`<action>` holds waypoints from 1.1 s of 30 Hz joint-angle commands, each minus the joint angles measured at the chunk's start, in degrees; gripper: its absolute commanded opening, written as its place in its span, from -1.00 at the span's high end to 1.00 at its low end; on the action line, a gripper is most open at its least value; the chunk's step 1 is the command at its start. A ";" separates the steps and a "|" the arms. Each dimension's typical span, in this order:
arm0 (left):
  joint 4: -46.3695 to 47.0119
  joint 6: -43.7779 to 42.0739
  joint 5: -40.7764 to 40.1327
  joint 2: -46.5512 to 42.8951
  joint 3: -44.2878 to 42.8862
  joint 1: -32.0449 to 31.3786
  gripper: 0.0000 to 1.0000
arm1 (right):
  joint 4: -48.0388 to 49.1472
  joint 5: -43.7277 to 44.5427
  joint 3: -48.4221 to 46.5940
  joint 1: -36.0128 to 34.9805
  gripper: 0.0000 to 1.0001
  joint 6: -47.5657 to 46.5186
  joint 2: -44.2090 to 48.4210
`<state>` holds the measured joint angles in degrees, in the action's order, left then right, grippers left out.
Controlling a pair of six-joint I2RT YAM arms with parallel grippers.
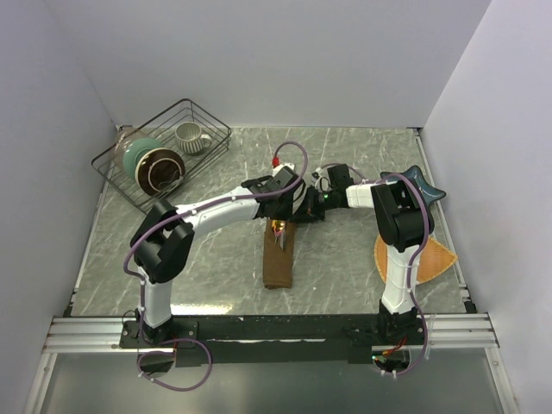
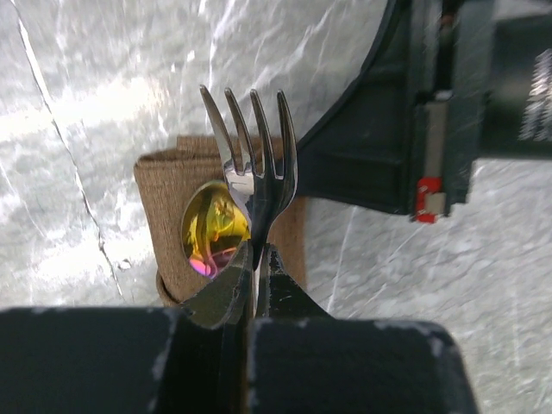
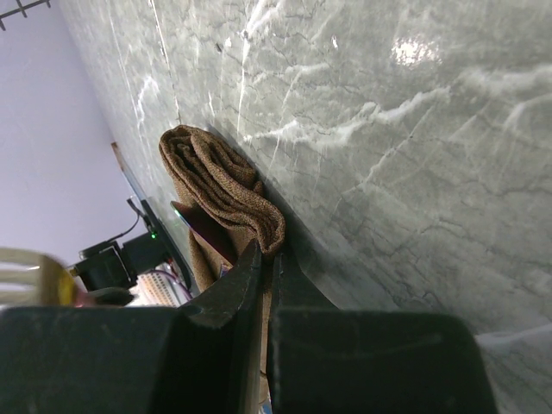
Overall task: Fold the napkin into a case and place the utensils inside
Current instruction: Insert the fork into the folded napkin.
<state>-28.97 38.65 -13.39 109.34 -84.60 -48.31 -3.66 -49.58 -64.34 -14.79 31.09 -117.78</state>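
Over the case (image 2: 159, 190), left fingers (image 2: 220, 293) clamp the fork (image 2: 259, 194); right fingers (image 3: 233, 293) clench beside it.

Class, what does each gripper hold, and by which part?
The left gripper pinches fork and spoon at their necks; the right gripper seems to pinch the napkin edge.

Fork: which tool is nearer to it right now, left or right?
Left. The left tool is closed on the handle of the fork, together with the spoon. The right tool is off to one side, pinching the end of the napkin.
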 commanded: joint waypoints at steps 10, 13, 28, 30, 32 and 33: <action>-2.58 3.00 2.05 -0.79 2.42 -2.66 0.99 | 2.25 0.89 1.14 0.64 1.00 0.20 1.94; -2.93 3.62 2.49 -0.88 3.03 -3.19 0.99 | 2.43 1.15 1.14 0.64 1.00 0.28 2.02; -3.20 5.47 5.83 -1.15 6.81 -4.42 0.99 | 2.70 2.12 1.58 0.64 1.00 0.11 2.64; -3.37 5.64 6.79 -1.32 7.43 -4.51 0.99 | 2.78 2.21 1.67 0.64 1.00 0.02 2.90; -3.46 5.90 7.41 -1.58 8.04 -4.68 0.99 | 2.87 2.21 1.76 0.55 1.00 0.11 2.90; -3.46 5.91 7.41 -1.59 8.22 -4.68 0.99 | 2.87 2.21 1.76 0.63 1.00 0.20 2.82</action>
<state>-29.47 43.31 -9.10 109.75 -77.95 -51.90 -2.52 -50.48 -63.24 -14.72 32.12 -117.71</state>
